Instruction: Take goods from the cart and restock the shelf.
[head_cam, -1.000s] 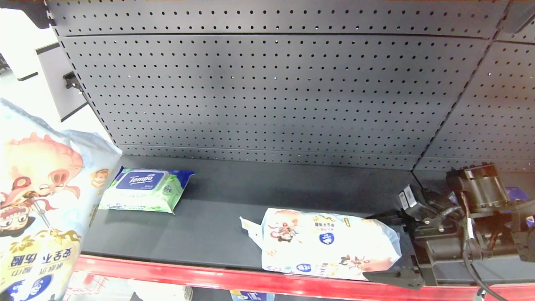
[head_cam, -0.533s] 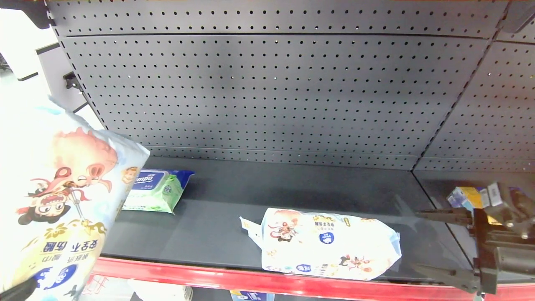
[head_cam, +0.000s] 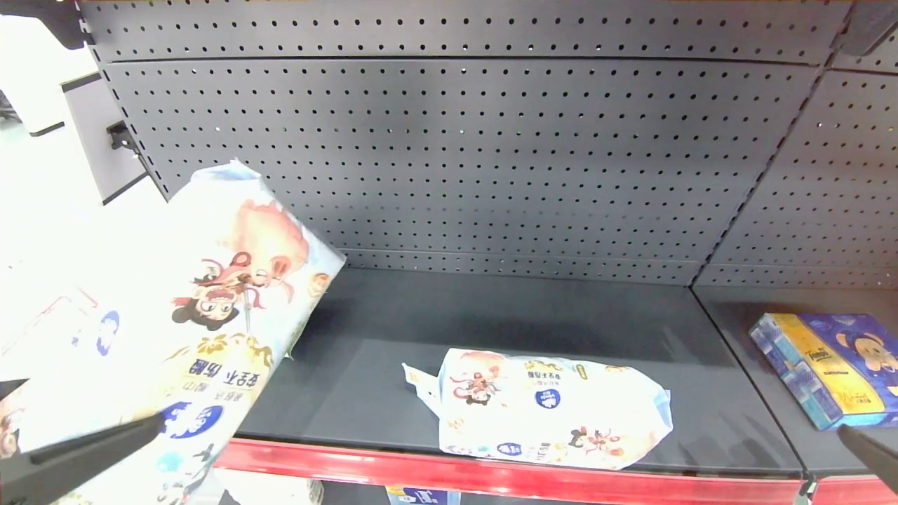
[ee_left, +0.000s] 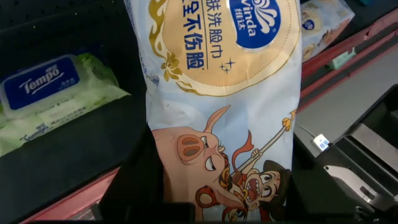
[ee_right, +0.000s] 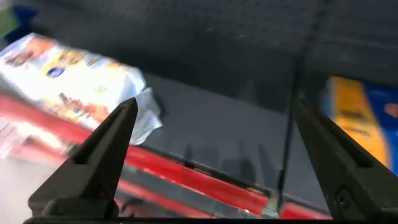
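Note:
My left gripper (ee_left: 222, 202) is shut on a long white tissue pack (head_cam: 210, 330) printed with cartoon figures, its dark fingers (ee_left: 144, 180) pressed on either side. The pack hangs tilted over the left end of the dark shelf (head_cam: 505, 322). A second pack of the same kind (head_cam: 554, 410) lies flat near the shelf's front edge, also seen as the lying pack (ee_right: 74, 81). My right gripper (ee_right: 217, 168) stands open in front of the shelf's right part, nothing between its fingers (ee_right: 93, 168).
A green and white wet-wipes pack (ee_left: 50, 93) lies on the shelf beside the held pack. A blue and yellow tissue box (head_cam: 835, 365) sits on the neighbouring shelf at the right. A red lip (head_cam: 491, 478) runs along the front; a pegboard wall (head_cam: 456, 154) closes the back.
My left arm has carried the held pack rightwards over the shelf, covering the wet wipes in the head view. The right gripper has pulled back off the shelf, uncovering the blue and yellow box.

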Controlling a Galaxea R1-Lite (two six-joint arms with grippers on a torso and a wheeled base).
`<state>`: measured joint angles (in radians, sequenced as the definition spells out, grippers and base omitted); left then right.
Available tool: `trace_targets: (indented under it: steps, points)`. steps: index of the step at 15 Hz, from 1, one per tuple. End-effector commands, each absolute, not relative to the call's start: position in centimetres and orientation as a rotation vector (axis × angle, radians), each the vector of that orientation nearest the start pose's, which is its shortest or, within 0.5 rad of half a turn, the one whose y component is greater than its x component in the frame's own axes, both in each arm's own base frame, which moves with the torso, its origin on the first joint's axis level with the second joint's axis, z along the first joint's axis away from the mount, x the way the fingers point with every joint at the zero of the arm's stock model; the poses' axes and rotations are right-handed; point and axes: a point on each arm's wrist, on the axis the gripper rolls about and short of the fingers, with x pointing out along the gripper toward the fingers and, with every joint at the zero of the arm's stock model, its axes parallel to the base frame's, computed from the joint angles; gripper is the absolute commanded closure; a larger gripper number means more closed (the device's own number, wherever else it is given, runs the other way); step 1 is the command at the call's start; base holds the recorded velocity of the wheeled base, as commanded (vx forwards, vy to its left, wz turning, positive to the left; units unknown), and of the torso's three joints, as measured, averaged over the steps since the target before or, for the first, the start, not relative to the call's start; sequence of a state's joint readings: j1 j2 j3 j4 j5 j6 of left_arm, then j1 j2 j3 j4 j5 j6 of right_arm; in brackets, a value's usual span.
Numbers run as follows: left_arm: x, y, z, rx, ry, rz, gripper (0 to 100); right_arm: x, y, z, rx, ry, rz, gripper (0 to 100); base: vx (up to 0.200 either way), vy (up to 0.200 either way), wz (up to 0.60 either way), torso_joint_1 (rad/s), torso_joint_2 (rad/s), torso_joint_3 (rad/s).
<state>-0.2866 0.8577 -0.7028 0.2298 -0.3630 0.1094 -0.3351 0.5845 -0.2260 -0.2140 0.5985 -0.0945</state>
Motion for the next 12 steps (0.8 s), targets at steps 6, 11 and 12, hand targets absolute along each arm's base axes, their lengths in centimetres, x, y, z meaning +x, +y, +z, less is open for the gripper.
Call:
trace_targets:
  steps: [6,11,12]
  points:
    - [20.9,-7.1,24.0,0.270,0.389,-0.824,100,-1.7,1.7,12.7,0.010,-0.146,0.064,0,0.000,0.000,0.00,0.000,0.00,0.000]
    - [26.8,-8.7,23.2,0.407,0.326,-0.969,100,-1.6,1.7,12.5,0.016,-0.136,0.060,0,0.000,0.000,0.00,0.000,0.00,0.000]
    - [28.2,-8.8,22.7,0.443,0.312,-0.996,100,-1.6,1.6,12.2,0.019,-0.129,0.055,0,0.000,0.000,0.00,0.000,0.00,0.000]
